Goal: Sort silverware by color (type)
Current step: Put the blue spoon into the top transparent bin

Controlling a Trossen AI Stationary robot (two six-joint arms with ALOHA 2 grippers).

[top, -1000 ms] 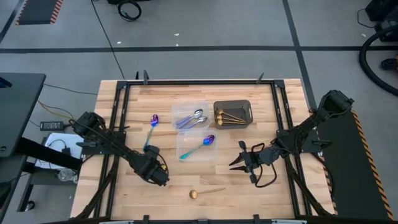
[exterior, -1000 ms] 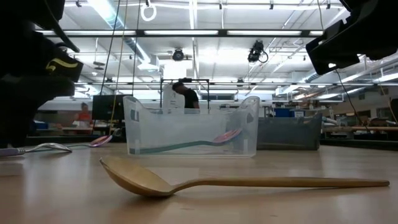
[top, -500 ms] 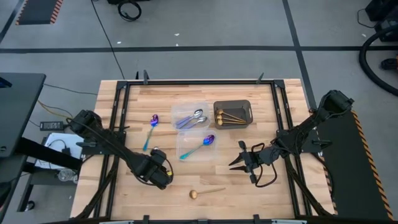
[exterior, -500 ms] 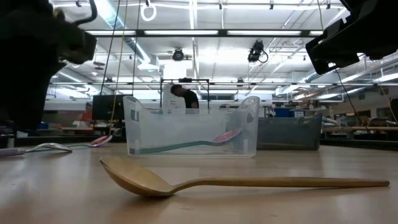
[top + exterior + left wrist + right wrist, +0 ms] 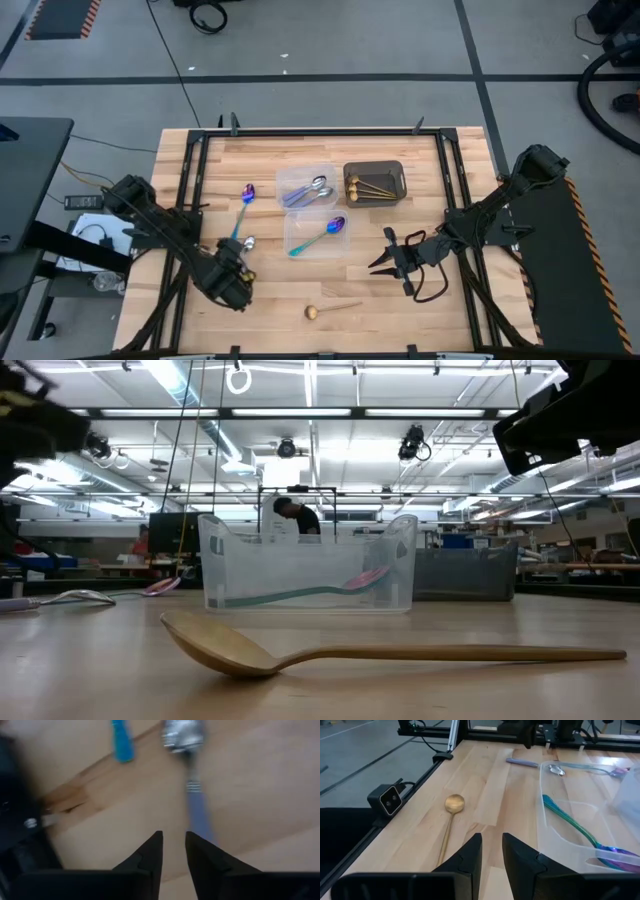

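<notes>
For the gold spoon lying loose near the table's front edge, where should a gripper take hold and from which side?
Grip the gold spoon mid-handle, coming straight down from above. It lies flat on the bare table, bowl toward the left arm's side, with nothing beside it. The thin straight handle fits between fingers set across it; the round bowl would likely slip. The right gripper is nearer.

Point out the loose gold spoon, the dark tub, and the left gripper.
gold spoon (image 5: 312, 312), high view, on its bowl.
dark tub (image 5: 401, 181), high view, on its right wall.
left gripper (image 5: 173, 851), left wrist view, midway between fingertips.
</notes>
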